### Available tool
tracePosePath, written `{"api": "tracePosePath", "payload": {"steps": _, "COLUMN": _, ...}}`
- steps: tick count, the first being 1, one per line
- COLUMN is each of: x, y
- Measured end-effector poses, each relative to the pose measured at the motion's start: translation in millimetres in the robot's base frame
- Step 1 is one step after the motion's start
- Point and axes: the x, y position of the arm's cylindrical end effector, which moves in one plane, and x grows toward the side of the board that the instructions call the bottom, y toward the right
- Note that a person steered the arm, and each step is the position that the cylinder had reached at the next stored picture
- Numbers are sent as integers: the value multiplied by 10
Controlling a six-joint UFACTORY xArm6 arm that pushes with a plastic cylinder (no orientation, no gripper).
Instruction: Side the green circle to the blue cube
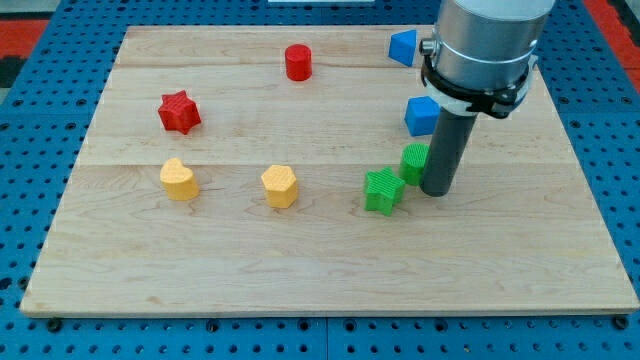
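The green circle (414,161) stands on the wooden board, right of centre, just below the blue cube (420,115) with a small gap between them. My tip (437,191) touches the circle's lower right side. The rod and its grey collar hide part of the cube's right edge. A green star (383,190) lies just below and left of the circle, almost touching it.
A blue triangular block (402,46) sits near the top edge, just left of the arm. A red cylinder (298,62) is at top centre and a red star (179,111) at left. Two yellow blocks (179,179) (280,186) lie left of the green star.
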Motion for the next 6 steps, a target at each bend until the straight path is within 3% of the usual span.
{"api": "tracePosePath", "payload": {"steps": 3, "x": -269, "y": 262}}
{"api": "tracePosePath", "payload": {"steps": 6, "x": -893, "y": -213}}
